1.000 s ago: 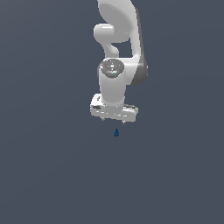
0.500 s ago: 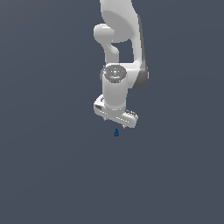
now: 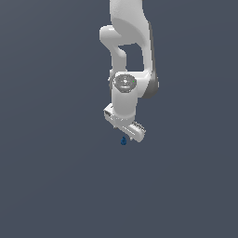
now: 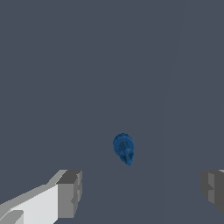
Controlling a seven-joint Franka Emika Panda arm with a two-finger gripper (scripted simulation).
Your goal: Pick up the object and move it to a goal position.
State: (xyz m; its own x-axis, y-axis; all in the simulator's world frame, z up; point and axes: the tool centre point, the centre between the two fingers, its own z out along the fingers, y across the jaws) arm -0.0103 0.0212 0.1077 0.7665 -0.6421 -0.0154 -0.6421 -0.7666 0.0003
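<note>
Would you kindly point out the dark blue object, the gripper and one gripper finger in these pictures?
dark blue object (image 4: 124,148): wrist view, on its rounded body.
gripper (image 4: 142,192): wrist view, midway between the open fingertips.
gripper finger (image 4: 70,192): wrist view, on its grey tip face.

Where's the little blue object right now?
In the exterior view the blue object lies on the grey floor just below the open pincer, untouched; the wrist view shows it ahead, between the fingertips.

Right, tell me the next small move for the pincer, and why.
Probably lower the pincer straight down around the blue object, then close. The wrist view shows its fingers spread wide with the object lying free between their lines, and in the exterior view it hangs just above the object, not yet touching.
</note>
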